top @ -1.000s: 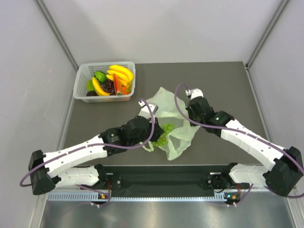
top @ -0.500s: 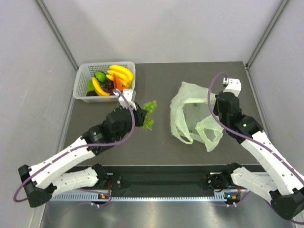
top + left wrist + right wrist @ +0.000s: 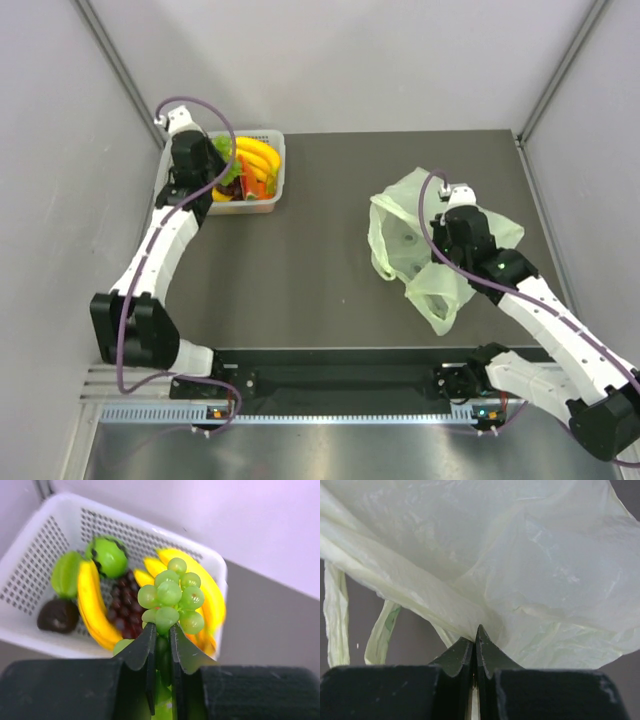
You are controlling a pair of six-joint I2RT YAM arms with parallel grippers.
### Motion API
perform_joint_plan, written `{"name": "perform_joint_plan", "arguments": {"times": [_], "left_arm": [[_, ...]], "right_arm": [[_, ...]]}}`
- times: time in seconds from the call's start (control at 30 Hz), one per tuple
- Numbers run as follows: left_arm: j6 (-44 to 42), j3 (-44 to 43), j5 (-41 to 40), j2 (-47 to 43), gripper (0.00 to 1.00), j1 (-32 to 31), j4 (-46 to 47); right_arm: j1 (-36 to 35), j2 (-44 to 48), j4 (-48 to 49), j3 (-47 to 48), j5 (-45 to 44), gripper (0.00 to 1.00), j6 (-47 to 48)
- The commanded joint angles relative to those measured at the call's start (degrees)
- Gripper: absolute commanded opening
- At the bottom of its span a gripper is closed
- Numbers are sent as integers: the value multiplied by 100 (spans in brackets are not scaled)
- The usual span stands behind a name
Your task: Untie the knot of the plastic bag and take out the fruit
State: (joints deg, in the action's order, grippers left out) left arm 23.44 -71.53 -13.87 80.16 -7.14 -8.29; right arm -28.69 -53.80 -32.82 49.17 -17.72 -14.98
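My left gripper is shut on a green grape bunch, gripped by its middle between the fingers, and holds it over the white basket. The gripper also shows in the left wrist view. Yellow bananas and other fruit lie in the basket. My right gripper is shut on a fold of the pale green plastic bag. It holds the bag at the table's right. A handle loop hangs loose. No knot shows.
The basket stands at the table's far left corner, near the left wall. It holds dark purple grapes, a round green apple and a dark brown piece. Grey walls close in the table at the sides and back.
My left arm has swung from the table's middle to over the basket, carrying the green grape bunch. My right gripper has shifted the bag a little to the right.
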Motion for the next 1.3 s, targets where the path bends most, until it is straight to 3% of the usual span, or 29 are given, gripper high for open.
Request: {"name": "perform_joint_plan", "arguments": {"times": [0.0, 0.2, 0.27, 0.3, 0.33, 0.37, 0.43, 0.47, 0.5, 0.6, 0.77, 0.87, 0.9, 1.03, 1.17, 1.27], "left_arm": [[-6, -388, 297, 473, 0, 388, 941], [152, -642, 798, 1501, 0, 968, 1427], [143, -696, 772, 1809, 7, 1074, 1524], [117, -739, 763, 1888, 16, 1100, 1559], [91, -757, 772, 2037, 37, 1170, 1611], [21, -792, 780, 2100, 46, 1188, 1594], [-32, -889, 745, 2205, 73, 1241, 1524], [-59, -898, 754, 2240, 93, 1250, 1489], [-59, -872, 728, 2232, 99, 1267, 1471], [-24, -723, 745, 2074, 99, 1294, 1392], [362, -320, 1070, 1398, 99, 1302, 892], [625, 50, 1578, 731, 99, 1285, 593], [696, 390, 1719, 529, 99, 1285, 557], [872, 1332, 2844, -988, 99, 1259, 513], [785, 2036, 3846, -2441, 99, 1223, 294], [452, 1942, 4365, -3373, 99, 1223, -434]], "right_arm": [[21, 203, 197, 102, 558, 0, 214], [21, 212, 153, 207, 910, 0, 329], [21, 186, 162, 234, 1129, 0, 364], [21, 177, 162, 234, 1165, 0, 382], [21, 133, 144, 234, 1269, 0, 391], [21, 116, 127, 242, 1271, 0, 434], [21, 98, 144, 234, 1297, 0, 452], [21, 89, 162, 242, 1340, 0, 470], [21, 89, 179, 251, 1358, 0, 479], [12, 71, 197, 313, 1429, 1, 470], [21, 238, 241, 436, 1543, 19, 461], [21, 423, 320, 427, 1657, 41, 461], [21, 467, 337, 401, 1683, 52, 444], [21, 686, 539, 252, 1999, 69, 426], [21, 713, 654, 163, 2316, 75, 382], [12, 748, 654, 128, 2439, 97, 356]]}}
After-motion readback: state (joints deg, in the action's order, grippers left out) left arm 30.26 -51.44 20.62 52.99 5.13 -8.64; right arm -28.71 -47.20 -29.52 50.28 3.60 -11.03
